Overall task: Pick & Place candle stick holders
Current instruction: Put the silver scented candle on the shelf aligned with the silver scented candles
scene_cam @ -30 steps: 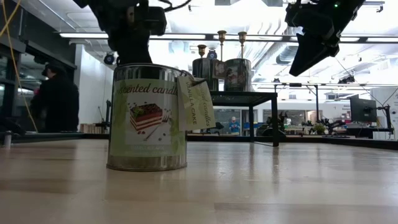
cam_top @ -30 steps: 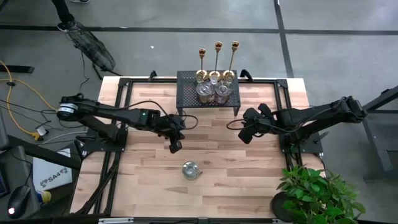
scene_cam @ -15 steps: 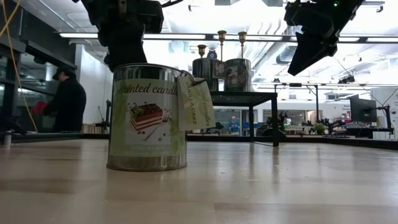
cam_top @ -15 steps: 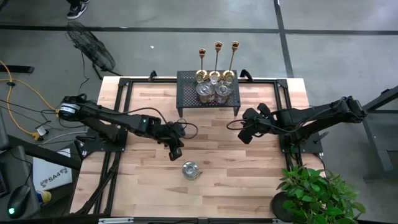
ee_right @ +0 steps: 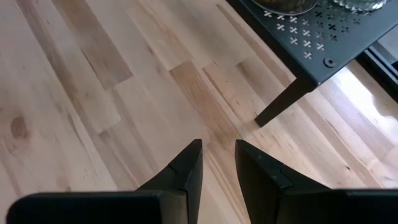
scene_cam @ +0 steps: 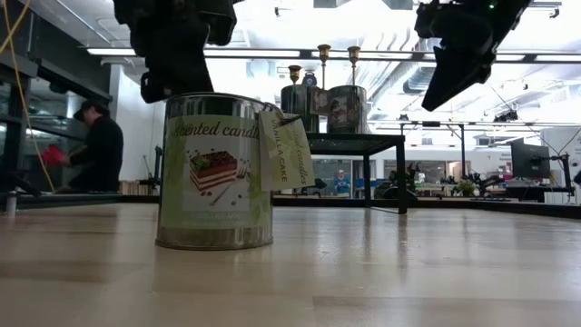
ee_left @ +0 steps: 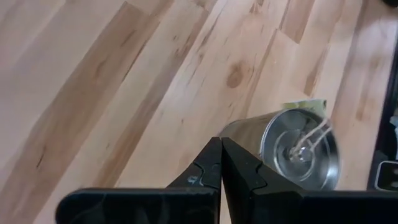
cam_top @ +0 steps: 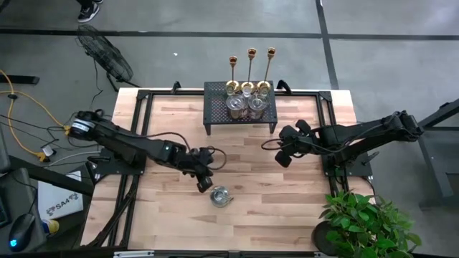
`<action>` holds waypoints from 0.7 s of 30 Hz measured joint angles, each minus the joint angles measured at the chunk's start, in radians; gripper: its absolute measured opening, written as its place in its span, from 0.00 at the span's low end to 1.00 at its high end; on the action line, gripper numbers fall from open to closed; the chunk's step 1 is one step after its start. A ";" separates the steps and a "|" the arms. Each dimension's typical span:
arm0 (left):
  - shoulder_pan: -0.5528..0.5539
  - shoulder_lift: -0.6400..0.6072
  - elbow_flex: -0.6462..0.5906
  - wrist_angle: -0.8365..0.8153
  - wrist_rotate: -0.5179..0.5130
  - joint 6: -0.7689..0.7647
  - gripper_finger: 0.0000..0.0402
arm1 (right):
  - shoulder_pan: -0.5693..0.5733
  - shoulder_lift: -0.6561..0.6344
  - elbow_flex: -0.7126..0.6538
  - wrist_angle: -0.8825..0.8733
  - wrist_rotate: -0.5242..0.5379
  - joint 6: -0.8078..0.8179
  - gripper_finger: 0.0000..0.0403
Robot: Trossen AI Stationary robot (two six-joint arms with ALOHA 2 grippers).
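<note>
Three tall gold candle stick holders (cam_top: 252, 68) stand on round bases along the far edge of a black mesh stand (cam_top: 217, 119). Short clear glass holders (cam_top: 247, 90) and two metal tins (cam_top: 235, 106) sit beside them on the stand. A scented-candle tin (cam_top: 220, 196) with a paper tag stands alone on the wood toward the near edge, and shows large in the low view (scene_cam: 216, 173). My left gripper (cam_top: 204, 185) hovers shut just left of and above that tin (ee_left: 300, 149), touching nothing. My right gripper (cam_top: 283, 155) hangs right of the stand, its fingers (ee_right: 219, 149) slightly apart with nothing between them.
The mesh stand's leg (ee_right: 280, 102) comes down on the wood ahead of my right gripper. A potted plant (cam_top: 362, 222) sits at the near right corner. Bare wooden tabletop (cam_top: 287, 208) lies right of the tin. A person (scene_cam: 95, 150) is in the room beyond the table.
My left gripper has moved toward the table's near edge and toward the scented-candle tin, rolling about its own axis as it went, and has stayed shut. The tin has not moved. My right arm has kept still.
</note>
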 joint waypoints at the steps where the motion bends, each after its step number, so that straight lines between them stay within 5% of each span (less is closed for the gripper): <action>1: 0.000 0.013 0.009 -0.008 0.005 -0.002 0.00 | 0.000 0.000 0.000 0.000 -0.005 -0.002 0.22; 11: -0.003 0.177 0.228 -0.253 0.027 0.002 0.00 | 0.000 0.000 0.000 -0.005 -0.013 -0.006 0.22; 21: -0.003 0.186 0.251 -0.255 0.079 0.010 0.06 | 0.000 0.000 0.000 0.001 -0.014 -0.023 0.22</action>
